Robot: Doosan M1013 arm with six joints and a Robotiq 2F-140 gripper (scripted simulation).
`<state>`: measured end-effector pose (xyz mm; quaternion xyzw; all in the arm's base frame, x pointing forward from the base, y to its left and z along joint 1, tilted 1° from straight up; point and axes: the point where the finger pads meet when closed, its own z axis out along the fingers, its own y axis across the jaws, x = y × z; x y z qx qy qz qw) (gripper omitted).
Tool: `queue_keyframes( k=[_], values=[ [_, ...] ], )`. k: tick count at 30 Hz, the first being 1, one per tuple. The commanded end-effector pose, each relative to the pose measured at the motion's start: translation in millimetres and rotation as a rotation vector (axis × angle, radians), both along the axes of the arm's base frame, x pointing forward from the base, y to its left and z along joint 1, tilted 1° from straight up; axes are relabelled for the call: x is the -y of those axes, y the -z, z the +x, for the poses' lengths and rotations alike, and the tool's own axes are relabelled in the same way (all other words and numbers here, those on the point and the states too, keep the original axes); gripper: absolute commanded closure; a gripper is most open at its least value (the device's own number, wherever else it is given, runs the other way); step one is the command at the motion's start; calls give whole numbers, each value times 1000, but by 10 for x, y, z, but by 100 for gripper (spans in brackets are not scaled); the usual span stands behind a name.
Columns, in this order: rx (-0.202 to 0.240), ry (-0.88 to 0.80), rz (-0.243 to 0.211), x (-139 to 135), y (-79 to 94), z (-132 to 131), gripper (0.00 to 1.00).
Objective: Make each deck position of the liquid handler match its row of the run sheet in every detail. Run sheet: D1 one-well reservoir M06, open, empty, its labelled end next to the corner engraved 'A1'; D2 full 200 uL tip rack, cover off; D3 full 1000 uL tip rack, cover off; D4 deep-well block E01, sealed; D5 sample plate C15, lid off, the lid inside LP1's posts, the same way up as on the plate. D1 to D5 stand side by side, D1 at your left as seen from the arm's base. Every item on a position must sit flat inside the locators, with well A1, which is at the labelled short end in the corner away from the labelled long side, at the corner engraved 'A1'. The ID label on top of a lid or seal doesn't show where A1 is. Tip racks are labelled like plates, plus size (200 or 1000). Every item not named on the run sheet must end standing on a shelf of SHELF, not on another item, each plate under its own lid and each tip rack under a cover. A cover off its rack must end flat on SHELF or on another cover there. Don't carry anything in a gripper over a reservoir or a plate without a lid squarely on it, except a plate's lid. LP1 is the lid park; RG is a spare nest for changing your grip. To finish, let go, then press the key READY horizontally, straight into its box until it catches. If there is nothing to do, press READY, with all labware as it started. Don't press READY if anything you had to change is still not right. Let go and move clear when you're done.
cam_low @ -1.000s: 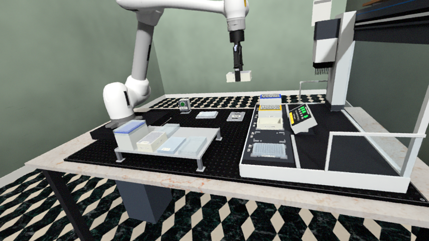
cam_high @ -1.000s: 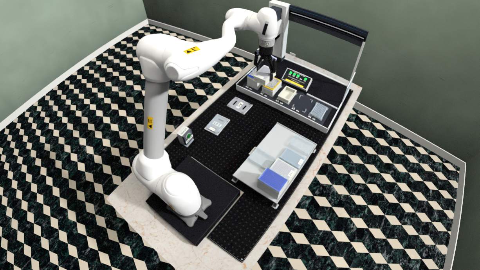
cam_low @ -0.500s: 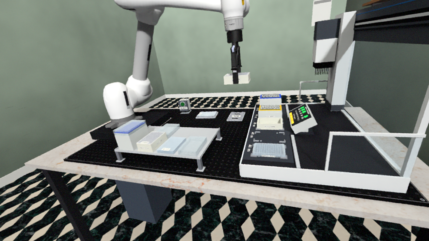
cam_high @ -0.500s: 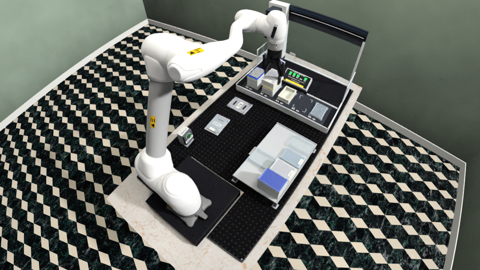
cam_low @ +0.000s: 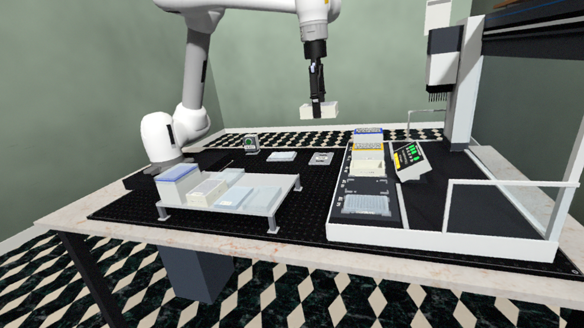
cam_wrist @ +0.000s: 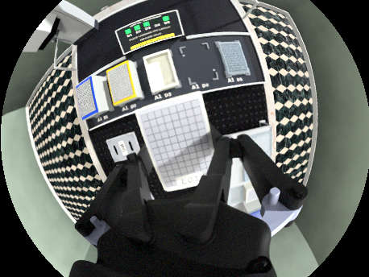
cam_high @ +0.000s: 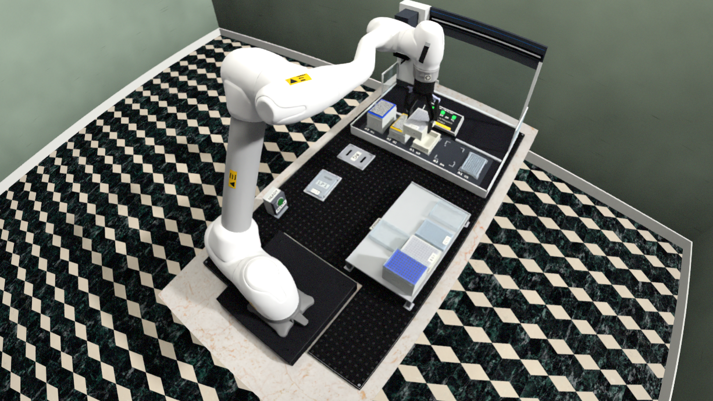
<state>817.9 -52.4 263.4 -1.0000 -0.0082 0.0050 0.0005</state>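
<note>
My gripper is shut on a white deep-well block with a gridded seal on top, held level, high above the deck's near edge by the second and third positions. It also shows in the side view and the wrist view. On the deck, left to right, stand a blue-rimmed tip rack, a yellow-rimmed tip rack, an open one-well reservoir, an empty nest and an unlidded sample plate.
A clear lid lies in the lid park. The spare nest is bare. The READY box stands near the arm's base. The shelf carries a blue-covered rack and several plates. The handler's gantry stands behind the deck.
</note>
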Motion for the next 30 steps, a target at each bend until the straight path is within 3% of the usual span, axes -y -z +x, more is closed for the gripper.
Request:
queue_keyframes(
  k=[1,16,24,30],
  values=[
    [2,0,1,29,-12,3,90],
    [2,0,0,779,-11,-4,90],
    [2,0,0,935,-11,-6,90],
    [2,0,0,938,-9,294,90]
  ],
)
